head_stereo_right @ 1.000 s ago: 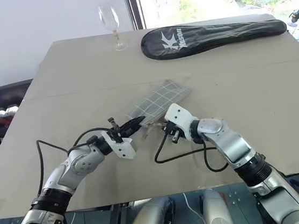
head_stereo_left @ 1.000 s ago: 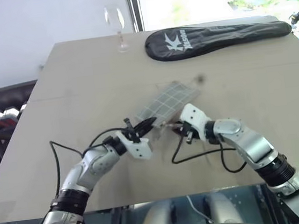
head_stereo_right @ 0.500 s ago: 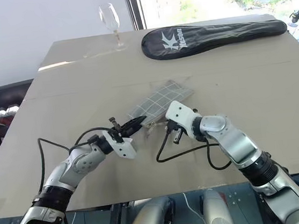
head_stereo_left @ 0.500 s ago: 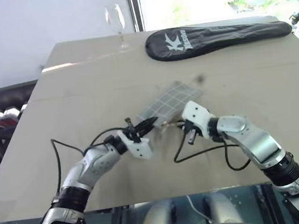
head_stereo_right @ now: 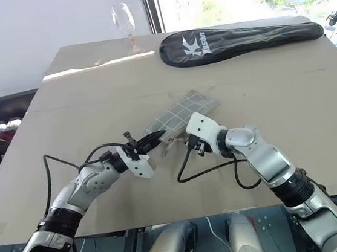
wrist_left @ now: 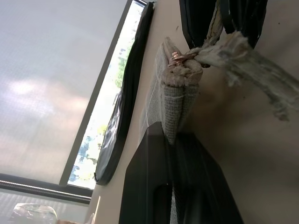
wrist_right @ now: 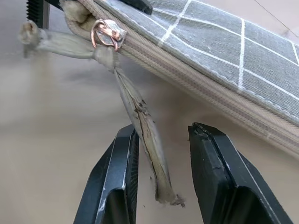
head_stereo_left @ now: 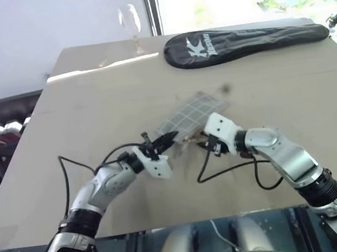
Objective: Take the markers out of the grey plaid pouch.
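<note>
My right gripper (wrist_right: 161,179) stands part-open, its two black fingers (wrist_right: 115,179) straddling the frayed fabric zip pull (wrist_right: 140,126) of the grey plaid pouch (head_stereo_left: 189,116) without pinching it; the strip hangs loose between the jaws from a small copper ring (wrist_right: 106,32) at the pouch's corner. My left gripper (wrist_left: 175,177) is clamped tight on the near end of the pouch, holding that corner just off the tan table (head_stereo_left: 91,92) while the far end slopes down to rest on it. The pouch lies mid-table, between my two arms, zip apparently closed; no markers are visible, so I judge they are inside.

The step in hand, as I read it, is getting the zip open. To do it well I should close on the pull close to the ring rather than on its ragged tip, then draw along the line of the zip away from the left grip, keeping the left hand steady as the anchor so the fabric stays taut.

Against a second earlier, the right jaws have opened from fully closed, and the right hand has shifted very little. The left grip is unchanged. The black racket cover (head_stereo_left: 244,41) and the wine glass (head_stereo_right: 122,22) sit untouched at the far edge.
</note>
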You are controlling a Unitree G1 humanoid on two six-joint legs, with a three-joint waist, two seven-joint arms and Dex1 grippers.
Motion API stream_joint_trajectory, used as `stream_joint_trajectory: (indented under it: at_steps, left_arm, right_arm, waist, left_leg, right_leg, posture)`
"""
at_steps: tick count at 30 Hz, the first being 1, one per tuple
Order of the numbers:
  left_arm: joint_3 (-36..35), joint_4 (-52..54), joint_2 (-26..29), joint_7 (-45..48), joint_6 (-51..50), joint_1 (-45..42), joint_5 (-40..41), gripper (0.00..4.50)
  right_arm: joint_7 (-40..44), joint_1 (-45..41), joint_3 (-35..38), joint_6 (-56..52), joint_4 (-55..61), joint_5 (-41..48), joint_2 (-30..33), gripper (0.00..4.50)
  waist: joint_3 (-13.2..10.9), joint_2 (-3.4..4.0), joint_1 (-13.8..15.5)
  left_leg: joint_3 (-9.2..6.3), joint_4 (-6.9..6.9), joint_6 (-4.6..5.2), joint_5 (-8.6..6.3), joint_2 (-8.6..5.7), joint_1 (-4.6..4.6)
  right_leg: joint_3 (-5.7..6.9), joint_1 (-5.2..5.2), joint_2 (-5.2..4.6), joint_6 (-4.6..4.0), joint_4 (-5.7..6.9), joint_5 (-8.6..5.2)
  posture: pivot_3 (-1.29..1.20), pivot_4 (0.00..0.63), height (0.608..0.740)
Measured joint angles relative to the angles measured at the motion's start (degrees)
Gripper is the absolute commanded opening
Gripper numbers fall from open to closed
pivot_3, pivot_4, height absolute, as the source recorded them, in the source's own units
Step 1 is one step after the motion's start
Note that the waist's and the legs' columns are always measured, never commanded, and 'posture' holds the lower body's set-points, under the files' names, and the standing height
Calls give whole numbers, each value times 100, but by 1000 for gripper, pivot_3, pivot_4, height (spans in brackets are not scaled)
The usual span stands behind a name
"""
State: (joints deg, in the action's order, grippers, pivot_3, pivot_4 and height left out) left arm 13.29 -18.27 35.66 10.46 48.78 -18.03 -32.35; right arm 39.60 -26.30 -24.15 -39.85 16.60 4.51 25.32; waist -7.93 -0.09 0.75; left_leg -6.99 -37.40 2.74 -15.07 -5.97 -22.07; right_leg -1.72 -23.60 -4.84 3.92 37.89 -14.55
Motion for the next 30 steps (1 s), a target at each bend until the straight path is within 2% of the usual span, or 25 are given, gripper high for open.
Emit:
stream_joint_trajectory:
  at_steps: [3, 4, 9, 12, 16, 18, 24, 26, 28, 30]
  left_arm:
    - [3, 0, 0, -1, -11, -2, 0, 0]
    - [4, 0, 0, -1, -12, -3, 0, 0]
    - [7, 0, 0, 8, -26, -2, 21, 0]
    - [11, 2, -1, 64, -58, -4, 118, 0]
    - [24, 5, -28, 158, -97, -7, 288, 0]
    - [24, 6, -54, 218, -124, 26, 457, 0]
    - [47, 86, -119, 329, -171, 92, 633, 0]
    - [50, 86, -123, 344, -172, 99, 663, 0]
    - [59, 79, -131, 351, -164, 97, 672, 0]
    - [60, 13, -135, 348, -124, 76, 703, 0]
  right_arm:
    - [47, -37, 0, -5, 83, 33, -22, 320]
    - [54, -46, 1, -7, 92, 49, -28, 144]
    - [111, -46, 96, -39, 96, 170, -18, 144]
    - [-91, -41, 460, -81, -1, 240, -70, 144]
    - [-712, -26, 1176, -221, -472, 297, -391, 144]
    - [-1466, 44, 1891, -548, -577, 296, -729, 144]
    - [-2576, 367, 2500, -1045, -559, 124, -854, 144]
    - [-2691, 367, 2580, -1073, -557, 106, -843, 144]
    - [-2712, 370, 2633, -1112, -547, 126, -811, 518]
    - [-2289, 501, 2558, -1134, -290, 349, -564, 1363]
  waist:
    - [0, 0, -1]
    - [0, 0, -1]
    - [0, 0, -1]
    - [1, -1, -2]
    - [0, -1, 0]
    - [1, -1, 0]
    - [-1, 1, -21]
    - [0, 1, -42]
    - [0, 1, -69]
    - [-1, 1, -87]
  left_leg:
    - [0, 0, 0, 0, 0, 0]
    - [-1, 0, 0, 0, 0, 0]
    - [0, 0, 0, 0, 0, 0]
    - [-1, 0, 0, 0, 0, 1]
    - [-1, 1, -1, 1, -1, -1]
    - [0, 1, -1, 1, -1, -6]
    - [7, 3, -1, 1, -2, -10]
    - [8, 3, -1, 1, -1, -8]
    - [8, 3, -1, 1, -1, -8]
    - [7, 3, 0, 1, -1, -9]
  right_leg:
    - [0, 0, 0, 0, 1, 0]
    - [0, 0, 1, 0, 1, 0]
    - [0, 0, 0, 0, 0, 0]
    - [0, 1, 0, 0, 1, 0]
    - [-1, -2, -1, 0, 1, 0]
    - [-3, -7, -2, 0, 0, 0]
    - [-8, -10, -3, 0, -2, 0]
    - [-8, -10, -1, 0, 0, 0]
    - [-8, -10, -1, 0, 2, 0]
    - [-7, -9, -2, 0, 0, 0]
  posture:
    - [0, 150, 740]
    - [0, 150, 740]
    - [0, 150, 740]
    - [0, 150, 740]
    - [0, 150, 740]
    - [0, 150, 740]
    - [0, 150, 740]
    - [0, 150, 740]
    - [0, 150, 740]
    - [0, 150, 740]
